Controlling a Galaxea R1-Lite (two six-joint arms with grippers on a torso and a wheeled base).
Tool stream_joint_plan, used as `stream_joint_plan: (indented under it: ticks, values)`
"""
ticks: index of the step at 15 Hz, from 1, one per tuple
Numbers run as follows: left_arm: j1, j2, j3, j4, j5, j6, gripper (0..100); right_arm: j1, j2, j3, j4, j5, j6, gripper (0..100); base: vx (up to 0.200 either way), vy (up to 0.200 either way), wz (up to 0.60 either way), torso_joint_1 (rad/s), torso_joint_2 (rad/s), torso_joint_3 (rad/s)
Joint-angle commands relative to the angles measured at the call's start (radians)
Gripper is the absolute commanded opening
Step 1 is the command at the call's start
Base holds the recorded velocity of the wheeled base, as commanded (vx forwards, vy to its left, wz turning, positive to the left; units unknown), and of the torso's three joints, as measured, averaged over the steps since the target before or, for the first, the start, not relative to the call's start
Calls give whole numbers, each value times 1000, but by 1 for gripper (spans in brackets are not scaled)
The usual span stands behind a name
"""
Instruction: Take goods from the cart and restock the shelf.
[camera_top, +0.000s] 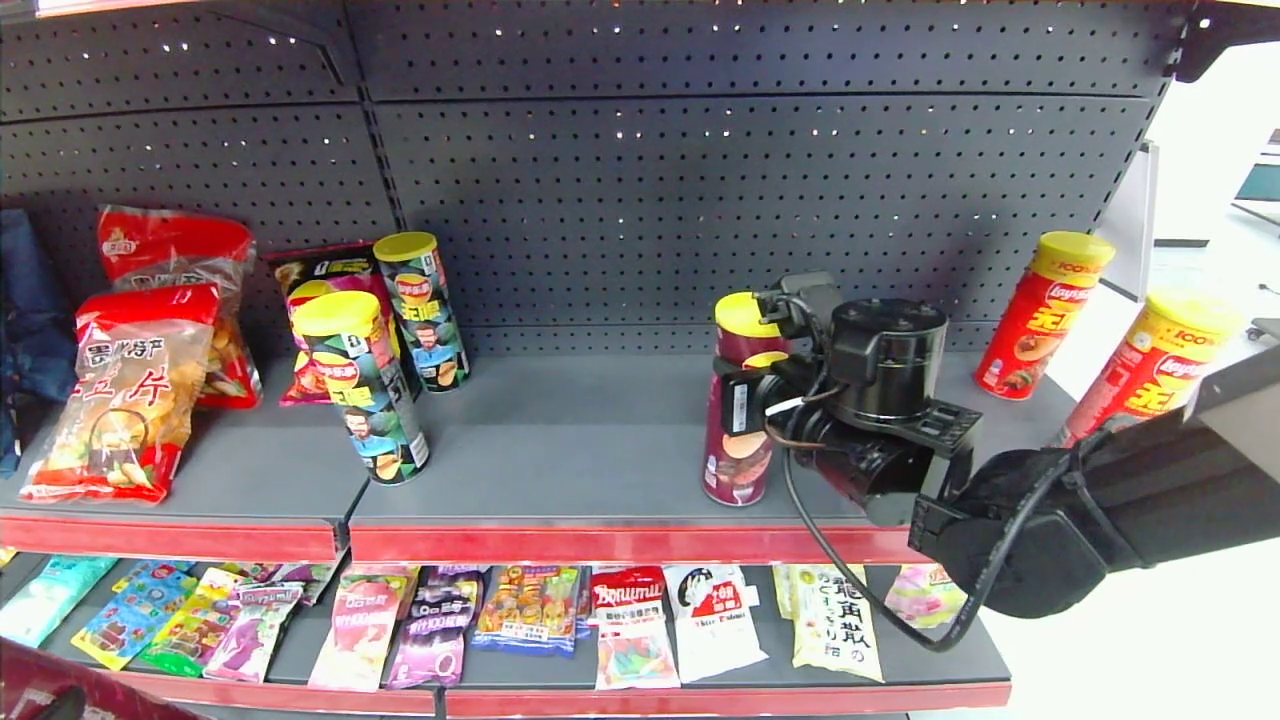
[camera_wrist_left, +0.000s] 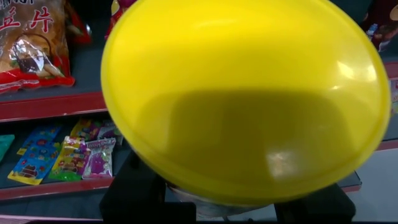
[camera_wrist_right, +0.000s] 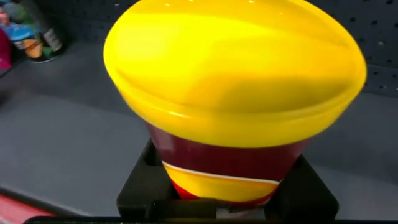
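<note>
We see the right gripper (camera_top: 757, 385) pinching the maroon cylindrical chip can with yellow lid (camera_top: 735, 470), seemingly standing near the front edge of the grey metal shelf (camera_top: 580, 450), so a tilted release could topple it off.

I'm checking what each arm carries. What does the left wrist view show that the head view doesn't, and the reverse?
Left wrist view adds: a yellow-lidded can held close before the camera in the left gripper. Head view adds: the right gripper shut on a dark red can on the upper shelf, and two red cans farther right. Shared: the front red snack bag and the left lower-shelf packets.
</note>
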Motion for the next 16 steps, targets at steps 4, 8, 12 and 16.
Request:
stream_joint_plan:
  ticks: [4,8,12,16]
  values:
    - [0,2,-1,0,0,0,0,19,7,28,-28,0,0,0,0,0,0,0,0,0]
    - [0,2,-1,0,0,0,0,25,12,67,-66,6,-17,0,0,0,0,0,0,0]
    - [0,4,1,0,0,0,0,36,10,68,-66,6,-17,0,0,0,0,0,0,0]
    - [0,1,3,0,0,0,0,56,5,84,-69,0,-37,0,0,0,0,0,0,0]
